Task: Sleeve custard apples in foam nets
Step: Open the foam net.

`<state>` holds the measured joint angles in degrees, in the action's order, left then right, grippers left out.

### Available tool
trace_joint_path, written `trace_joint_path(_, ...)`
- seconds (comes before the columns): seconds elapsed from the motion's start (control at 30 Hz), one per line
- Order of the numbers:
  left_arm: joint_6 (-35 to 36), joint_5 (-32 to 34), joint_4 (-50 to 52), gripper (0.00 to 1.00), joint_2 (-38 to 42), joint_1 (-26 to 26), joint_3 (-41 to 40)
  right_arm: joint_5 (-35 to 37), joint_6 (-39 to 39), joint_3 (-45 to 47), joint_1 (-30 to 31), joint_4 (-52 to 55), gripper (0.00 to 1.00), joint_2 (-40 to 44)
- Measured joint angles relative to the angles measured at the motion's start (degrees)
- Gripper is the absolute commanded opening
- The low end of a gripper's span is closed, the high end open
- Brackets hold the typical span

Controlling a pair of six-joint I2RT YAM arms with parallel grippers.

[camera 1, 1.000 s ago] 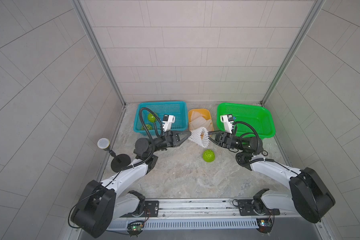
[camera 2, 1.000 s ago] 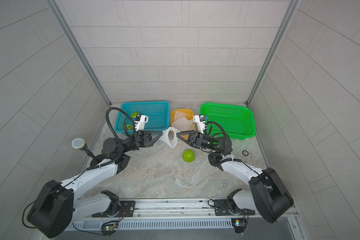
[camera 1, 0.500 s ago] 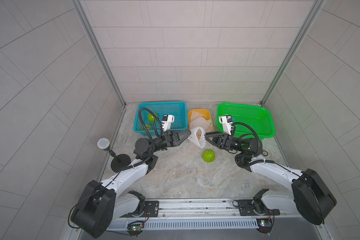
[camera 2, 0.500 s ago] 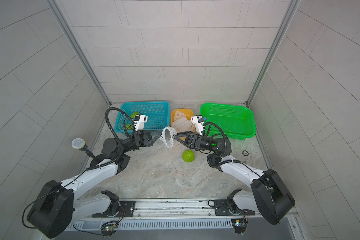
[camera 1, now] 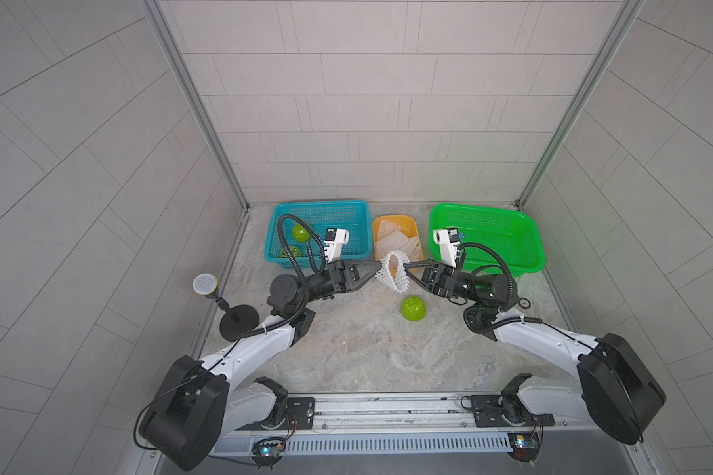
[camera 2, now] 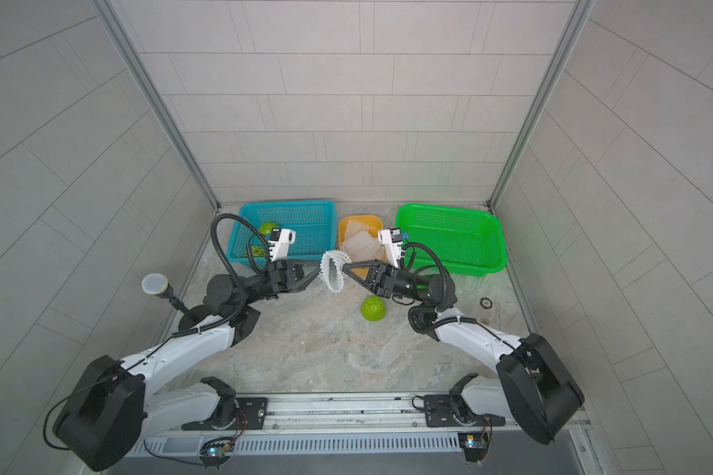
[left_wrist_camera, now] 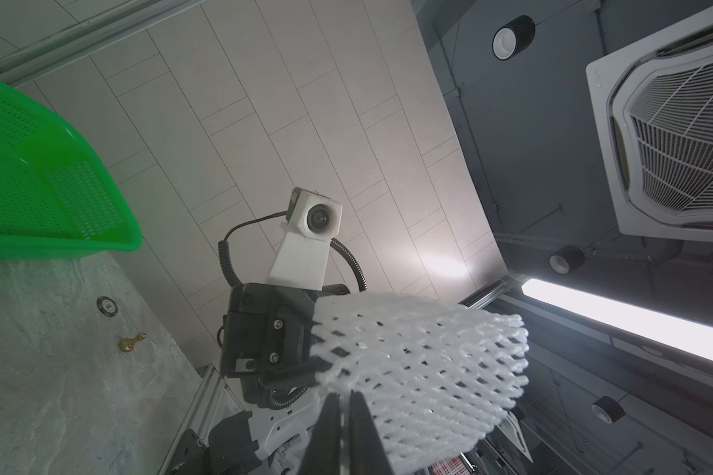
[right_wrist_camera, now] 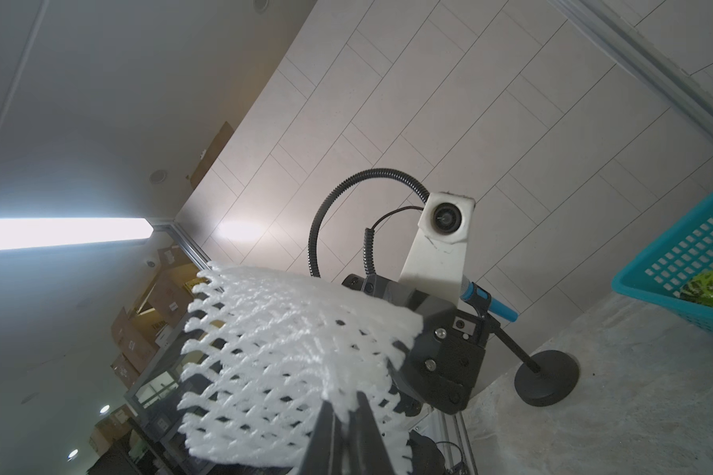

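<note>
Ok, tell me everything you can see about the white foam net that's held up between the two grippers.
The foam net is a white, soft-looking mesh tube with diamond-shaped holes and zigzag ends. Held above the table, it is pulled open into a ring: the left gripper pinches one side of its wall, the right gripper the opposite side. It is empty.

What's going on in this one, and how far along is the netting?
The left gripper and right gripper each pinch an opposite edge of one foam net, holding it open in the air between them. One custard apple lies bare on the table close by. Two more apples sit in the blue basket, and spare nets in the orange basket.
</note>
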<state>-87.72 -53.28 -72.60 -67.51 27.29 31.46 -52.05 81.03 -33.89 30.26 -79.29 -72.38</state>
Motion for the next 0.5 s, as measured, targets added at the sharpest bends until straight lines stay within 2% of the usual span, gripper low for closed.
trace_joint_path(0.07, -0.22, 0.02, 0.02, 0.55, 0.0, 0.0, 0.0, 1.14, -0.09, 0.0, -0.26, 0.02, 0.01, 0.0)
trace_joint_path(0.13, -0.66, 0.0, -0.02, 0.67, -0.04, 0.07, 0.0, 2.19, -0.02, 0.0, -0.44, 0.0, 0.0, 0.0)
trace_joint_path(0.5, -0.85, -0.94, -0.02, 0.81, -0.07, 1.51, 0.68, 4.96, -0.5, 0.0, -0.42, 0.0, 0.0, -0.02)
